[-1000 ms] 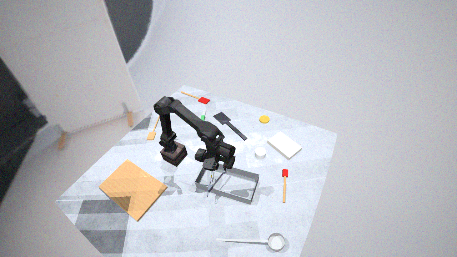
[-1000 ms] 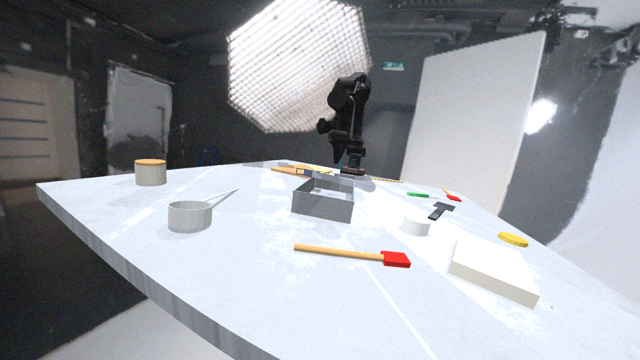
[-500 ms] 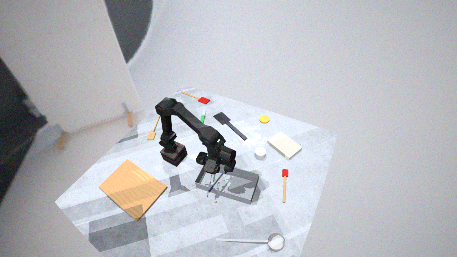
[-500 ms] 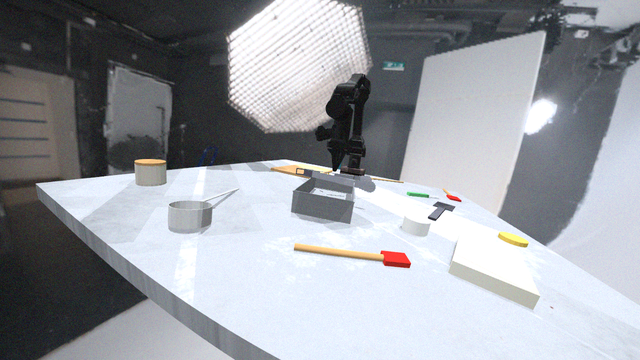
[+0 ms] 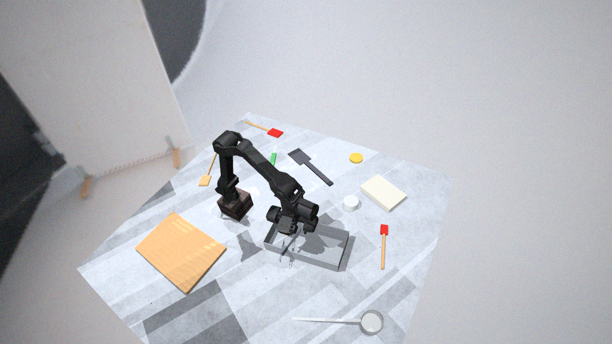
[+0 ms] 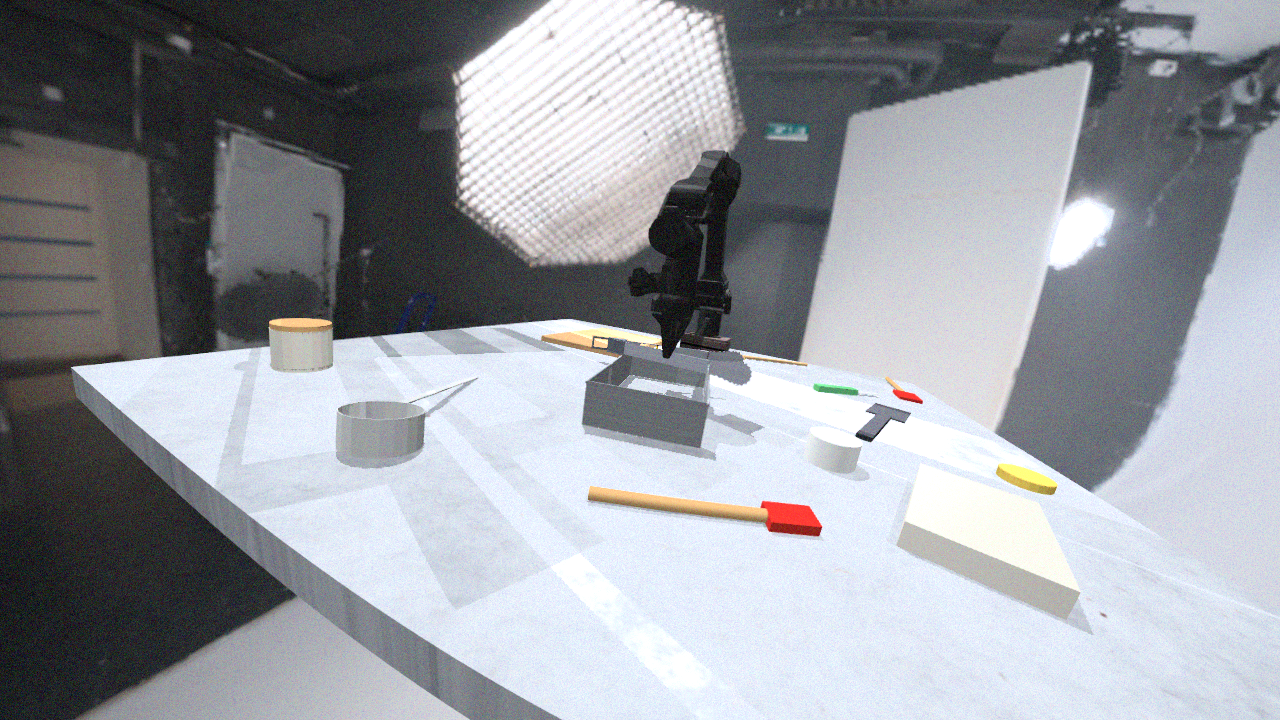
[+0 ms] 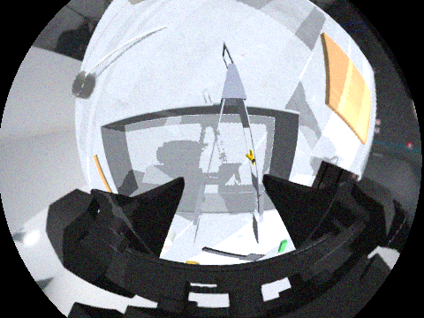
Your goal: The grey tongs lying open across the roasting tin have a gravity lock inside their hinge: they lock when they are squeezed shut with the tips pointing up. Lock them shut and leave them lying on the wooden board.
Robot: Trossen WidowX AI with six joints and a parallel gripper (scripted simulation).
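Observation:
The grey tongs (image 5: 283, 249) (image 7: 233, 84) lie open across the roasting tin (image 5: 316, 262) (image 6: 644, 416) (image 7: 117, 155). Their hinge end sticks out past one long wall, and their two arms spread over the tin to the opposite side. A small yellow piece (image 7: 251, 155) sits by one arm. My gripper (image 6: 668, 351) (image 7: 224, 179) is open and empty, pointing down over the tin. In the wrist view both arms show between its fingers; its height above them is hard to tell. The arm hides much of the tongs in the top view. The wooden board (image 5: 175, 252) (image 7: 346, 84) holds nothing.
A white cup (image 5: 350, 203) (image 6: 833, 450), a cream block (image 5: 383, 192) (image 6: 984, 528) and a red-headed spatula (image 5: 384, 229) (image 6: 791, 518) lie beyond the tin. A black turner (image 5: 299, 155) lies behind. A long-handled pan (image 5: 371, 322) (image 6: 380, 434) and a lidded canister (image 6: 300, 347) stand farther off.

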